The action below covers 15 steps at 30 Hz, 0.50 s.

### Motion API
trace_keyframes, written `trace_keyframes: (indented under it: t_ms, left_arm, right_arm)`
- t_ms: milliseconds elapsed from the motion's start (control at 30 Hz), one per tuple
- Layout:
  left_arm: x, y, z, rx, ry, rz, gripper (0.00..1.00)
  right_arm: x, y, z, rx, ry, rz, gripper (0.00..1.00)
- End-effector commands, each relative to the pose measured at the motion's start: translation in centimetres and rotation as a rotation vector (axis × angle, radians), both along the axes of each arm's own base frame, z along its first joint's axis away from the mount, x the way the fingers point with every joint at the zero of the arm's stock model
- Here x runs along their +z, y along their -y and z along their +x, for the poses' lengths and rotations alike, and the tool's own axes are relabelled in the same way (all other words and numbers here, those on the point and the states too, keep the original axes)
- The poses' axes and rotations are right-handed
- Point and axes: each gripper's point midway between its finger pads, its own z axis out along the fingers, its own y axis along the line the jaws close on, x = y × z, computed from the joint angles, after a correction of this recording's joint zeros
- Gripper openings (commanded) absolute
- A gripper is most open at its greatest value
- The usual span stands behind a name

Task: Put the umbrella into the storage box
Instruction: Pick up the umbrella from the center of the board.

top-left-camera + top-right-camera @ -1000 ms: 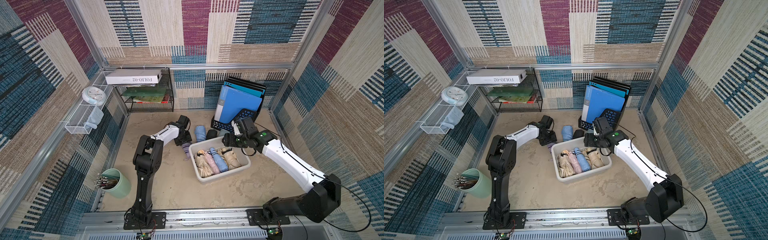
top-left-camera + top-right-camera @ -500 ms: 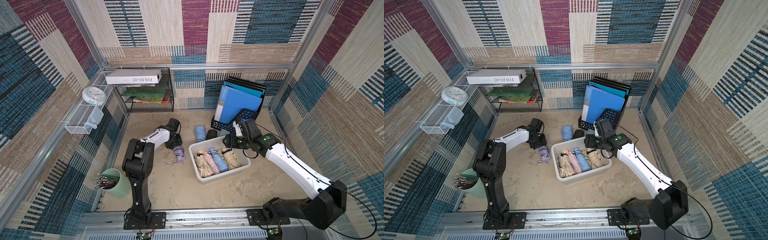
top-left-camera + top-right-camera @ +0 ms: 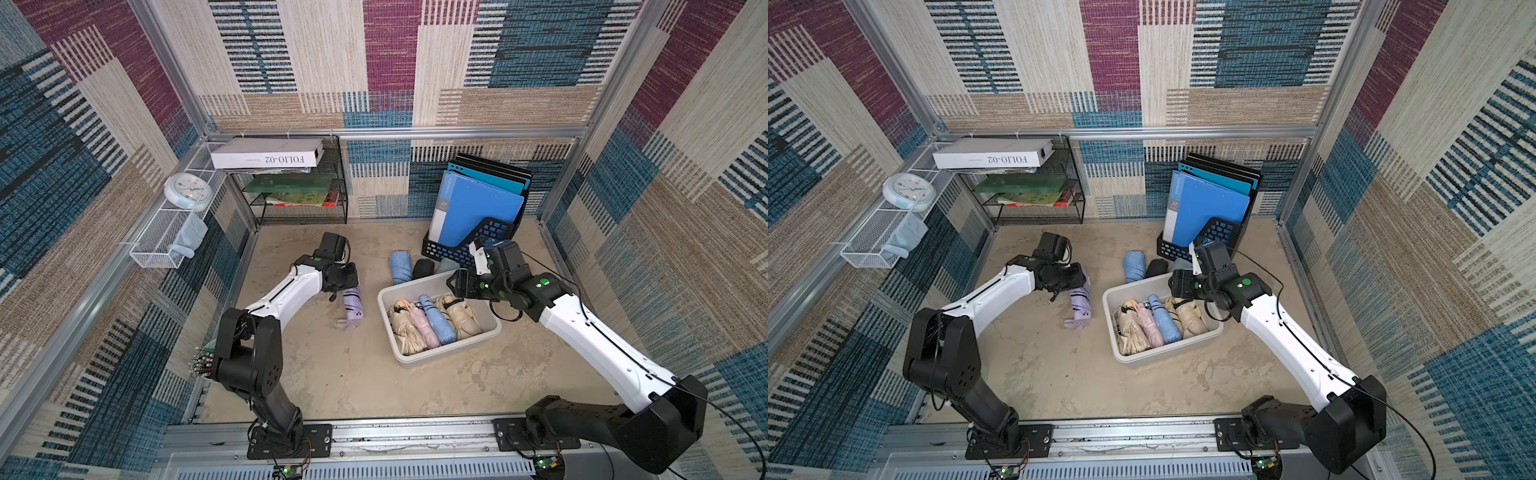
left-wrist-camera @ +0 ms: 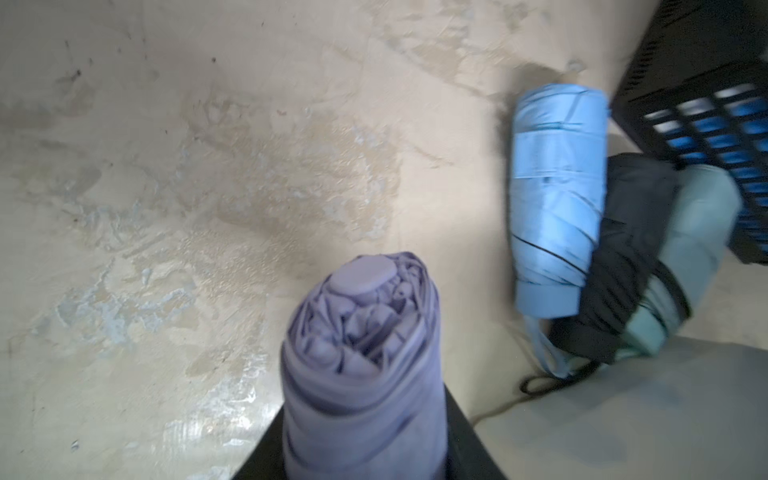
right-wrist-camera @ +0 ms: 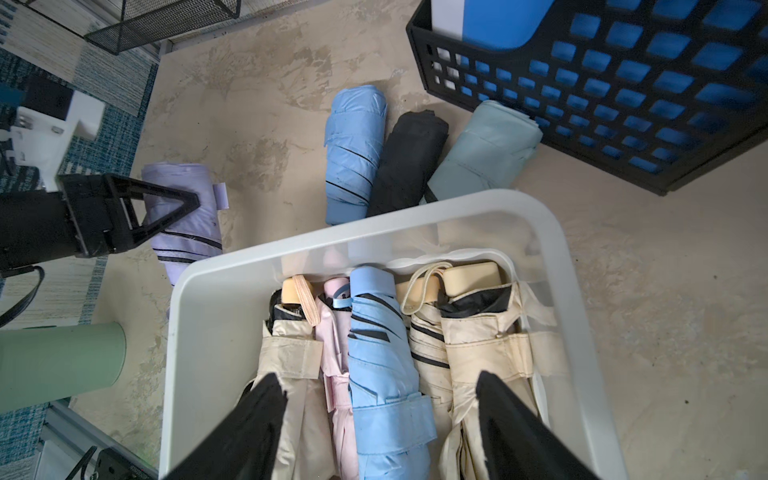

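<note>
Top views showed your left jaws clenched around the lilac umbrella (image 3: 353, 305), which was held up off the table (image 3: 332, 374) just beside the storage box (image 3: 453, 349), outside it. Left wrist agreed: you had that umbrella (image 4: 361, 374) wedged between both black fingers (image 4: 461, 440). Right wrist showed your right jaws spread wide, gripping nothing, hanging over the stowed umbrellas (image 5: 374, 353) inside the box (image 5: 415, 220).

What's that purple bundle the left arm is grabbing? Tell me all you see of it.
A folded lilac umbrella: pleated fabric rolled tight, thin dark lines, a closing tab, a round end cap. It is held in the air beside the storage box, outside it. The left gripper is closed around one end.
</note>
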Motion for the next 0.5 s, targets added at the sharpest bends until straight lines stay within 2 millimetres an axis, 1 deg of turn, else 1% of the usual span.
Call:
trace_keyframes:
  t_ms: [0, 100, 233, 300, 367, 467]
  left_arm:
    - [4.2, 2.0, 0.4, -0.134, 0.153, -0.072, 0.0]
    - [8.5, 3.8, -0.1, -0.251, 0.299, -0.147, 0.0]
    - [14.4, 6.4, -1.4, -0.436, 0.491, -0.237, 0.0]
    - [17.1, 7.9, -2.4, -0.543, 0.58, -0.268, 0.0]
    - [19.9, 9.6, -3.7, -0.652, 0.673, -0.31, 0.0]
    - [23.5, 11.1, -4.8, -0.708, 0.764, -0.407, 0.0]
  right_arm:
    - [1.5, -0.6, 0.2, 0.025, 0.038, 0.035, 0.77]
    - [2.7, -1.1, -0.1, 0.06, 0.049, 0.056, 0.77]
    - [5.5, -2.1, -1.4, 0.168, 0.104, 0.095, 0.78]
    - [6.9, -3.0, -2.5, 0.26, 0.144, 0.124, 0.78]
    - [8.2, -4.1, -4.1, 0.377, 0.192, 0.172, 0.79]
    - [10.3, -5.6, -6.3, 0.54, 0.287, 0.252, 0.81]
